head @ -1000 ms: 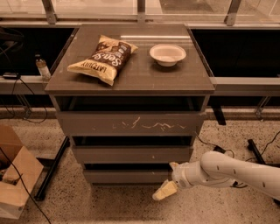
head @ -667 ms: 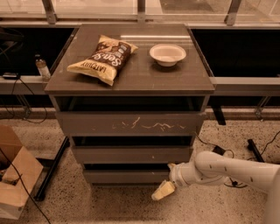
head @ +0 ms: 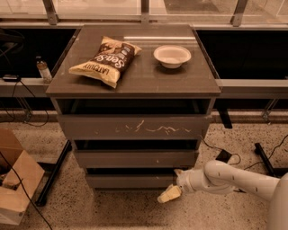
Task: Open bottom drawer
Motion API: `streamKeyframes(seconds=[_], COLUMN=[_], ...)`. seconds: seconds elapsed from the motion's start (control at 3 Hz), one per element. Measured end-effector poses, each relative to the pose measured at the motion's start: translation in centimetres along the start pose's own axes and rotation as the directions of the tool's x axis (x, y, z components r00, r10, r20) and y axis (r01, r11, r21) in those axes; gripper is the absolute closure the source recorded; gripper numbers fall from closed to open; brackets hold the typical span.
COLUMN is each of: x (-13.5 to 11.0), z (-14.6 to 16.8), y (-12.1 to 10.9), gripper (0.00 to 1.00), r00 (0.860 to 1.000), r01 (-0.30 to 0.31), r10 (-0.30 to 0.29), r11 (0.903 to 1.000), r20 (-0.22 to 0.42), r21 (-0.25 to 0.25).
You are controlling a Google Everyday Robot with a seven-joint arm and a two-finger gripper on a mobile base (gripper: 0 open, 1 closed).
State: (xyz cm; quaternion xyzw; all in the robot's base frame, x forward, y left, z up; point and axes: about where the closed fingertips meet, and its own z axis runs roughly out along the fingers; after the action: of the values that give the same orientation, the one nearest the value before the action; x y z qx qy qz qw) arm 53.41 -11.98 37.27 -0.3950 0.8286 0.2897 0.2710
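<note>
Robot test lab: drawer unit (head: 135, 126) on speckled floor (head: 112, 211), loose cables (head: 209, 146), cardboard box (head: 18, 184), framed glazing (head: 94, 6) behind. Gripper (head: 171, 191) low, at unit's bottom-right front.

i log one printed item: the chip bag (head: 105, 60) lying on the cabinet top (head: 180, 78). its dark panel carries large pale lettering i read as "sea s" (the rest i cannot make out). the yellow band along its edge bears capitals i cannot read. the gripper (head: 170, 194) sits low by the right end of the bottom drawer (head: 130, 181).
</note>
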Motion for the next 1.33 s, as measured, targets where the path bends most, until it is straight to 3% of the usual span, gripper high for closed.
streamKeyframes(seconds=[0.67,1.0,1.33], x=[1.4,3.0,3.0], z=[1.4,3.0,3.0], y=[-2.8,-5.5,-5.5], gripper=[0.0,0.0,0.0], r00=[0.995,0.985,0.985], r01=[-0.062,-0.124,-0.124], r10=[0.064,0.128,0.128], r11=[0.9978,0.9915,0.9915], r20=[0.074,0.117,0.117], r21=[-0.022,-0.037,-0.037])
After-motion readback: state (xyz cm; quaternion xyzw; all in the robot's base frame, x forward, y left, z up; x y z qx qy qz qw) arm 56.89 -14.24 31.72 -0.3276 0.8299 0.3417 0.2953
